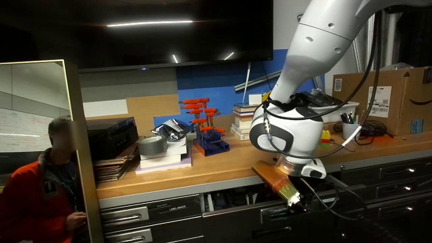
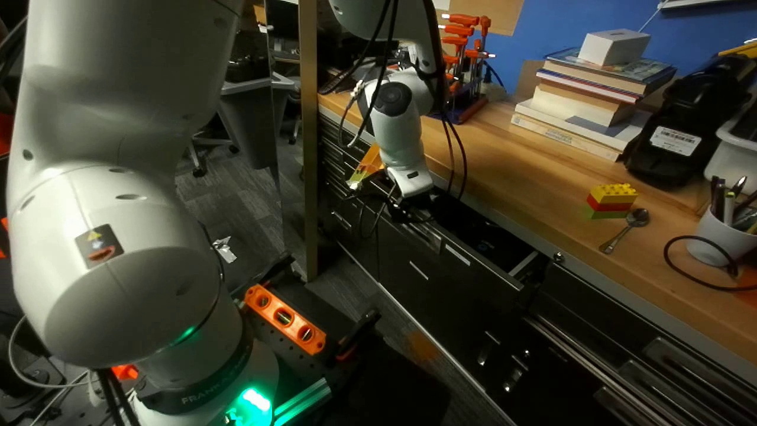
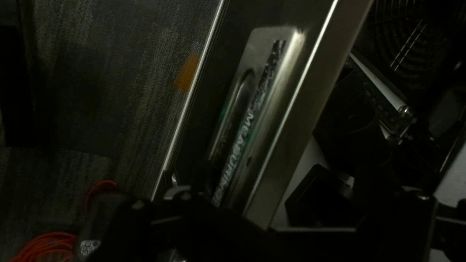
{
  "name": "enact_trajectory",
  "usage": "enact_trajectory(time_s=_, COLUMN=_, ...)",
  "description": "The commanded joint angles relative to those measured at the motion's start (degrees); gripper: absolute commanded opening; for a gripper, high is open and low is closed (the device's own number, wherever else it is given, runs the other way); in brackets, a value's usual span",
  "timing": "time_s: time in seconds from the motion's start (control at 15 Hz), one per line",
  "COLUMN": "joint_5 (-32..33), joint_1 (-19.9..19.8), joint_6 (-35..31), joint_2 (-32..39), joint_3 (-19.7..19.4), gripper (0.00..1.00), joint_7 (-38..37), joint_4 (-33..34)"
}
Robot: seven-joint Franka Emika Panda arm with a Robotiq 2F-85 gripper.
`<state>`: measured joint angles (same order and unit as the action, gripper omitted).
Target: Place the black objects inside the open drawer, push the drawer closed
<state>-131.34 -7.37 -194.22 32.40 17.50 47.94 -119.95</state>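
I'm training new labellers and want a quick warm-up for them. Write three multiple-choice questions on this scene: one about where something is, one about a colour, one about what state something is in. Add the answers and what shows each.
1. Where is the small white box in relation to the stack of books?
A) Underneath it
B) Inside it
C) On top of it

2. What colour is the top layer of the toy bricks?
A) Yellow
B) Blue
C) White

3. How does the drawer marked MEASURING stand?
A) Fully shut
B) Pulled open
C) Taken right out

Answers:
1. C, since both exterior views show the box resting above the top book.
2. A, since in an exterior view yellow sits over a red layer.
3. B, since the wrist view looks past its front edge at the contents.
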Motion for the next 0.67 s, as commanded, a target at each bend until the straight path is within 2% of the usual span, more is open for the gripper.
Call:
enact_trajectory(time_s=0.0, joint_5=1.12, joint_1=8.33, joint_6=-3.23, joint_2=-6.19, joint_3=-5.51, gripper=1.0, joint_7=-1.61, joint_4=-0.28)
enact_trajectory(time_s=0.27, joint_5=1.48, joint_1=14.92, joint_6=-10.75, joint_2=-10.84, joint_3=-8.71, gripper=1.0, joint_7=-2.31, joint_4=-0.65)
enact_trajectory(time_s=0.4, joint_5=-0.45, joint_1=15.03, joint_6=-16.86, joint_2=-11.88, joint_3=-7.02, gripper=1.0, joint_7=-0.89, joint_4=-0.38)
enact_trajectory(time_s=0.6, joint_5=-6.14, joint_1=14.1, joint_6=-29.44, joint_2=-10.75, joint_3=-3.94, gripper=1.0, joint_7=2.51, joint_4=1.52)
